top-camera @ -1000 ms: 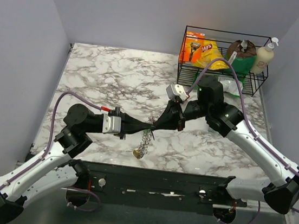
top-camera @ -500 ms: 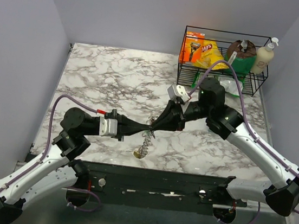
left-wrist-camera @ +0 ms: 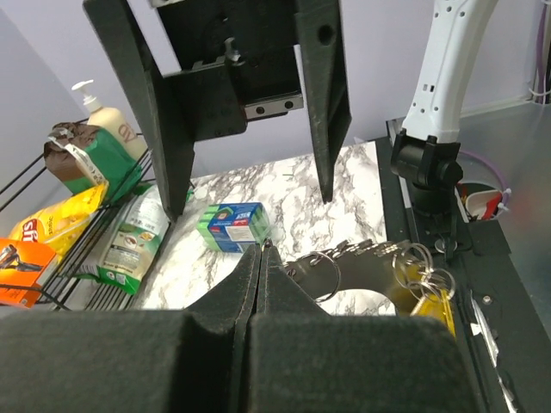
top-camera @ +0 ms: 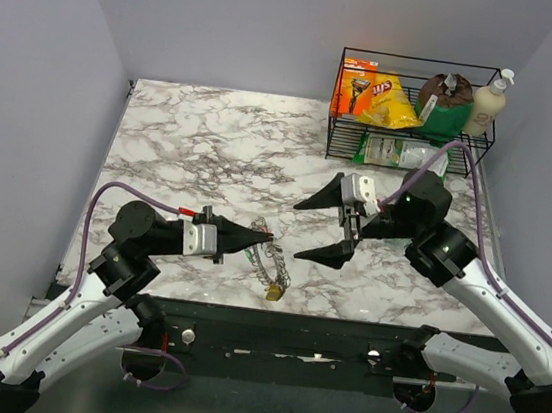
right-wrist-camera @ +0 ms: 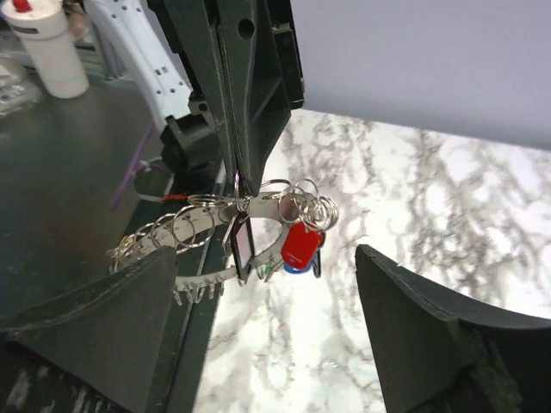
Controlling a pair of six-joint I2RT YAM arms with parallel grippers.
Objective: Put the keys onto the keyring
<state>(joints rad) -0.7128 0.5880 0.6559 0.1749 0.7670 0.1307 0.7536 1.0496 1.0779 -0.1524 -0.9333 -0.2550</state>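
My left gripper point(top-camera: 265, 233) is shut, its tips pinching a small ring at the top of the keyring point(top-camera: 269, 264). The keyring is a silvery toothed band carrying several small wire rings, and it hangs well above the table with a yellow-gold piece point(top-camera: 273, 292) at its low end. In the right wrist view the keys point(right-wrist-camera: 300, 247) dangle from the keyring point(right-wrist-camera: 194, 232): a red head, a blue one under it and a dark tag. My right gripper point(top-camera: 297, 231) stands wide open to the right of the keyring, touching nothing. The left wrist view shows the shut fingertips point(left-wrist-camera: 261, 251) and the keyring point(left-wrist-camera: 366, 258).
A black wire basket point(top-camera: 343, 114) at the back right holds a chip bag, an orange pack, a brown bag and a soap bottle point(top-camera: 487, 104). A blue-green box point(left-wrist-camera: 232, 225) lies on the marble beyond the keyring. The table's near edge has a black rail point(top-camera: 290, 334).
The right gripper has opened wide and drawn back to the right, off the keyring. The left gripper, still shut on the keyring, has shifted slightly nearer.
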